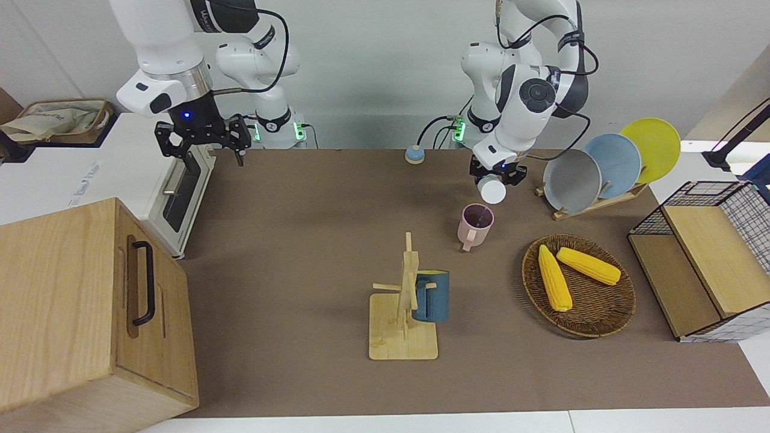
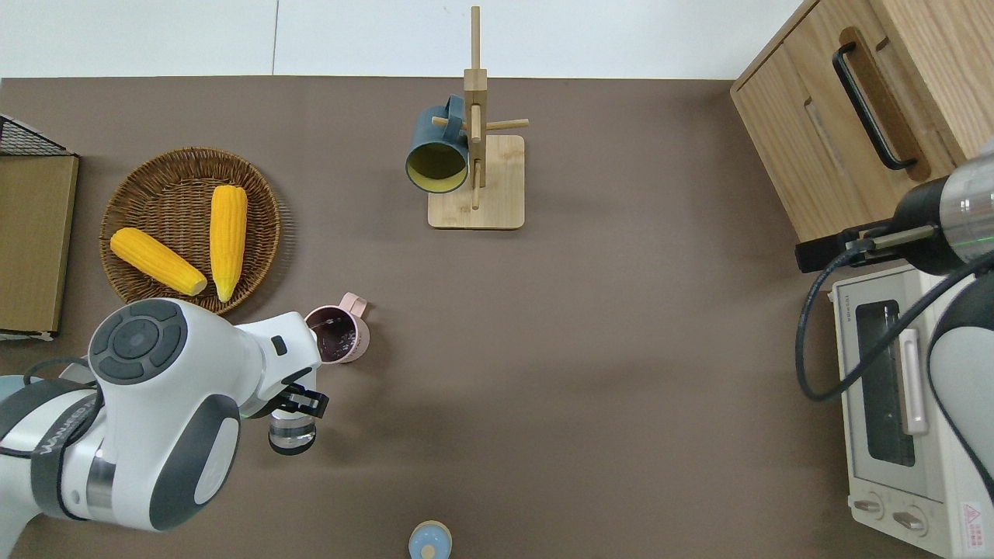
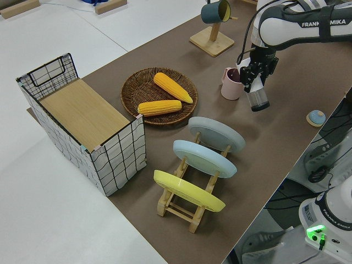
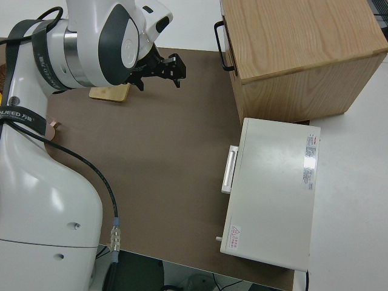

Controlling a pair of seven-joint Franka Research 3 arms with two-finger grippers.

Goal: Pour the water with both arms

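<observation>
While nearly upright, clear bottle (image 2: 292, 433) pours nothing.

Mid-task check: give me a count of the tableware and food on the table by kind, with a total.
Mugs: 2, pink mug on the table, blue mug on the wooden rack
Clear bottle: 1, held in the left claw
Plates: 3, grey, blue, yellow
Corn cobs: 2
Basket: 1
Total: 9
</observation>
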